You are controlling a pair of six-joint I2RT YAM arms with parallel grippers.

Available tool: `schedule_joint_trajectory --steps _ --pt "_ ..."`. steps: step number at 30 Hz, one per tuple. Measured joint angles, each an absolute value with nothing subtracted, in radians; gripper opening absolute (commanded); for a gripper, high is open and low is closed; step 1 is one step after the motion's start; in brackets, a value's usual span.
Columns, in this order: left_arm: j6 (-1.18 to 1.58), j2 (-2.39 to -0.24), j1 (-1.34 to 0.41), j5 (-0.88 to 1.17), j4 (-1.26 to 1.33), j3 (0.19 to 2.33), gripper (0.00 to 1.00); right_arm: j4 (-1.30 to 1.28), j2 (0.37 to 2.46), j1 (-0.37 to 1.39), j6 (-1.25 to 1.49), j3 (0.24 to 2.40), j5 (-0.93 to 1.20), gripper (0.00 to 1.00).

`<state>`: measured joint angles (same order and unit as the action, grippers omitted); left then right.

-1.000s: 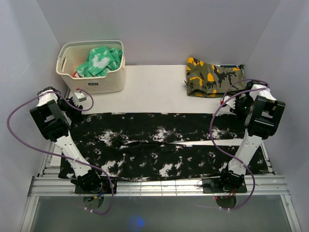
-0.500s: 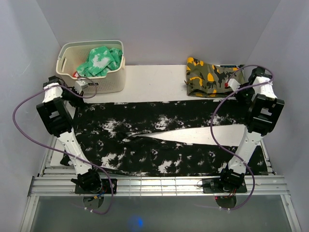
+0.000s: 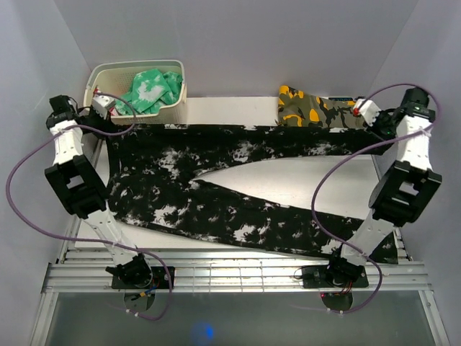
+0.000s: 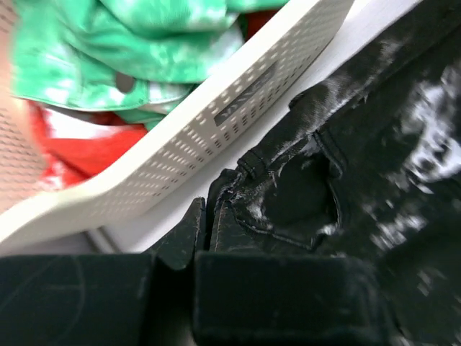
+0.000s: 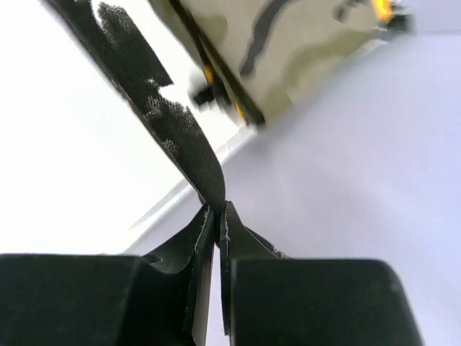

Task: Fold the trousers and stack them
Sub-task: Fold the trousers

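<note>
The black, white-speckled trousers (image 3: 238,209) are spread over the table. Their far leg (image 3: 288,138) is pulled taut along the back between both grippers, while the near leg runs diagonally to the front right. My left gripper (image 3: 112,121) is beside the basket and shut on the waist corner. In the left wrist view the left gripper (image 4: 207,214) pinches the waistband (image 4: 288,194). My right gripper (image 3: 377,127) is shut on the far leg's end. The right wrist view shows the right gripper (image 5: 218,209) with a strip of black cloth (image 5: 173,122) rising from it.
A cream basket (image 3: 169,108) with a green-and-white garment (image 3: 148,86) stands back left, right against my left gripper; its perforated wall (image 4: 216,122) crosses the upper left of the left wrist view. A folded camouflage garment (image 3: 313,108) lies back right, close to my right gripper. Walls enclose the table on three sides.
Both arms have swung toward the back, carrying the trousers' far edge with them. The legs have spread apart into a V. The left gripper has shut on the waist.
</note>
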<state>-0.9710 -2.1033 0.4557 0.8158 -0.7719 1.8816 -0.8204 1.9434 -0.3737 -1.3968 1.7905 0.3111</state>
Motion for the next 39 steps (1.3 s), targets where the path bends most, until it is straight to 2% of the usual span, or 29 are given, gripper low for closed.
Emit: schedule_joint_trajectory --steps 6,10,13,17,21,26,34,39 --pt "-1.043 -1.779 0.556 0.948 -0.758 1.624 0.0 -0.857 1.559 -0.521 -1.536 1.538 0.41 0.08" --pt "-1.222 -1.578 0.67 1.013 -0.842 1.419 0.0 -0.919 1.308 -0.659 -1.721 1.311 0.468 0.08" --pt "-1.429 -1.488 0.779 1.017 -0.953 1.253 0.0 -0.986 1.126 -0.8 -1.843 1.065 0.471 0.08" --pt "-1.664 -1.489 0.904 0.928 -1.027 1.034 0.0 -1.023 0.963 -1.018 -1.924 0.717 0.406 0.08" --pt "-1.784 -1.575 0.951 0.754 -0.994 0.863 0.0 -1.001 0.922 -1.129 -1.957 0.509 0.324 0.08" --pt "-1.761 -1.619 0.95 0.728 -0.962 0.865 0.0 -0.899 0.9 -1.139 -1.975 0.388 0.29 0.08" --pt "-1.551 -1.715 0.933 0.721 -0.992 0.973 0.0 -0.837 0.907 -1.116 -1.966 0.364 0.3 0.08" --pt "-1.405 -1.765 0.899 0.693 -1.005 1.047 0.0 -0.855 1.033 -0.936 -1.944 0.44 0.169 0.08"
